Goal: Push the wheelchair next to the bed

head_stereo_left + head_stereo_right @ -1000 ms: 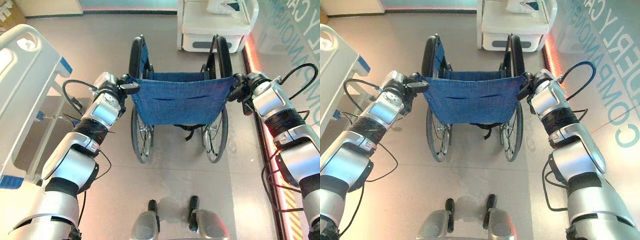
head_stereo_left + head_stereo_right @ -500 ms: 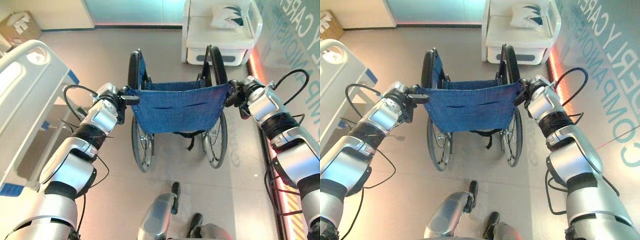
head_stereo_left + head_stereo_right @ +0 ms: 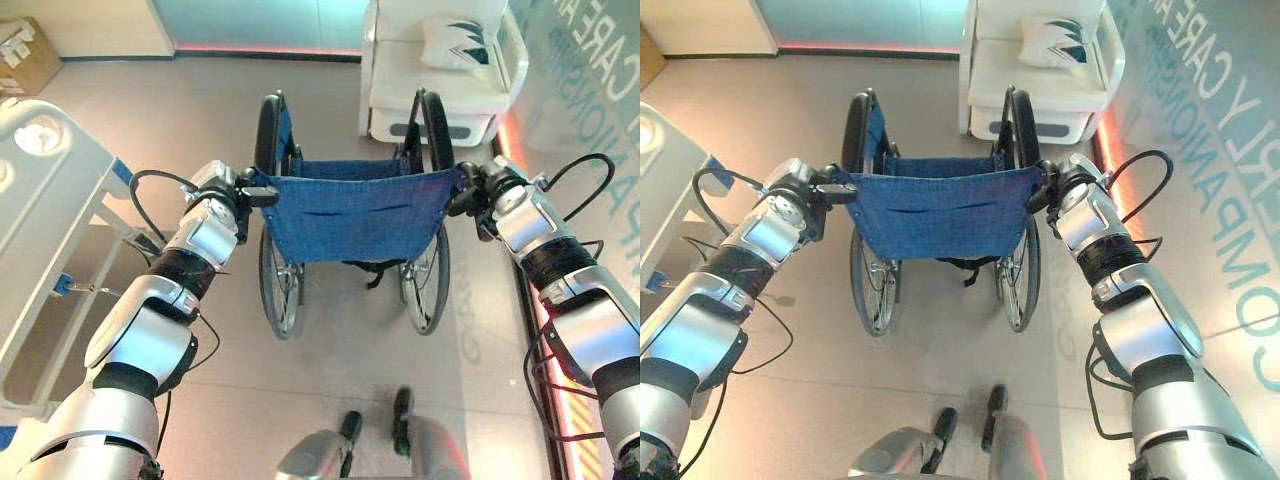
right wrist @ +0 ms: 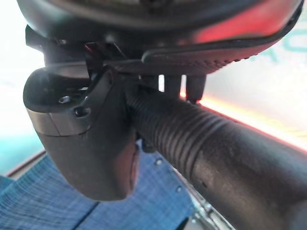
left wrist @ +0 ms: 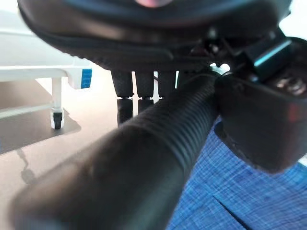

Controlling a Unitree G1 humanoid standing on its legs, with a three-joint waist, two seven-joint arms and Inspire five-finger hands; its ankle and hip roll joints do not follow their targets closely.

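while both silver-grey arms are stretched forward and slightly inward from the lower corners, the wheelchair (image 3: 350, 215) is held from behind between them. the left hand (image 3: 232, 188) is seen at the left end of the blue back cloth (image 3: 355, 212), and in the left wrist view its fingers (image 5: 132, 93) are curled over the ribbed black left handle (image 5: 158, 139), with the thumb pressed against the handle's far side, so the handle is firmly gripped. the right hand (image 3: 478, 187) is placed at the right end of the cloth, and in the right wrist view its fingers (image 4: 172, 84) are wrapped round the ribbed right handle (image 4: 192, 139), the thumb (image 4: 91, 153) closed against it from the other side. the wheelchair is standing upright on the grey floor (image 3: 200, 110), directly ahead of the robot, its large wheels (image 3: 278, 290) set below the cloth and its back turned toward the hands. the bed (image 3: 45, 215) is found to the left, beside the left arm and near the wheelchair's left side but apart from it. a white armchair (image 3: 440, 75) with a cushion (image 3: 455, 40) is seen just beyond the wheelchair, ahead and to the right.
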